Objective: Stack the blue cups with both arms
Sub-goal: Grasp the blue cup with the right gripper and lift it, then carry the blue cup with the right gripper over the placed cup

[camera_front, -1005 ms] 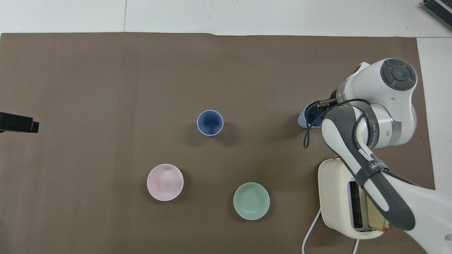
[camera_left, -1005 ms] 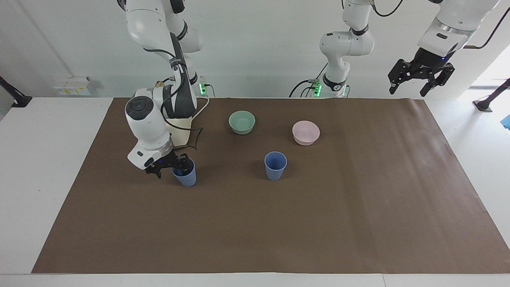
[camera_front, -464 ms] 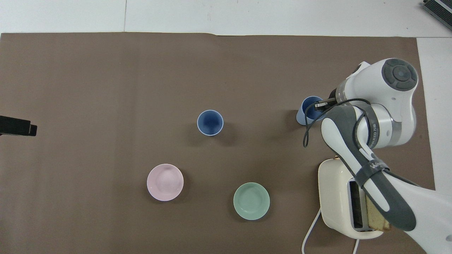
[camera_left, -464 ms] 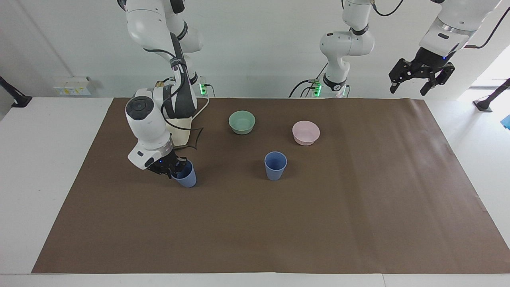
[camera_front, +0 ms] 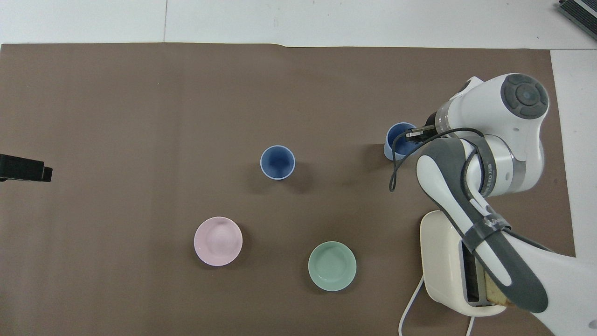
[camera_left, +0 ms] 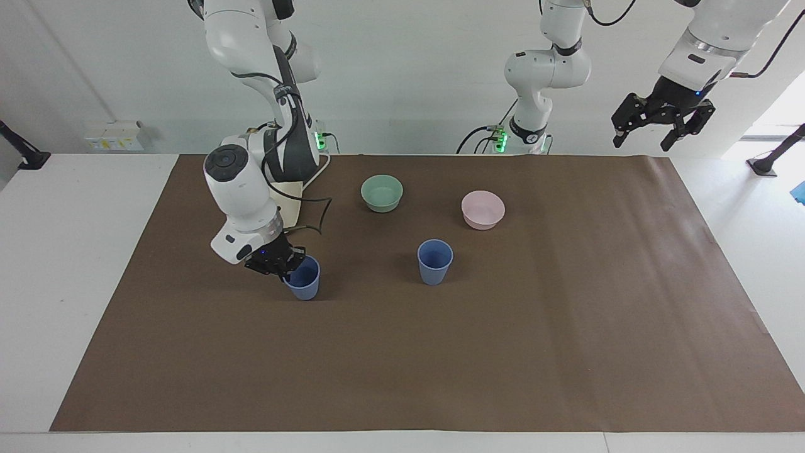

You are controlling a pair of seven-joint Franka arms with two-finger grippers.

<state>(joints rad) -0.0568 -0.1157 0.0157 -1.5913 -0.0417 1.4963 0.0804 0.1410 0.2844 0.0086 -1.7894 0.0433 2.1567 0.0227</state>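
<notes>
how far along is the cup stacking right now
Early stage. Done: the right gripper has shut on the rim of one blue cup at the right arm's end of the table. In hand: that cup is gripped; whether it has left the brown mat cannot be told. Left: carrying it to the second blue cup, which stands alone mid-table, and nesting them. The left gripper waits open, raised over the mat's edge.

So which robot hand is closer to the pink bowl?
The left. Its end effector hangs in the air at its own end of the table, while the right end effector grips a blue cup, farther from the pink bowl.
</notes>
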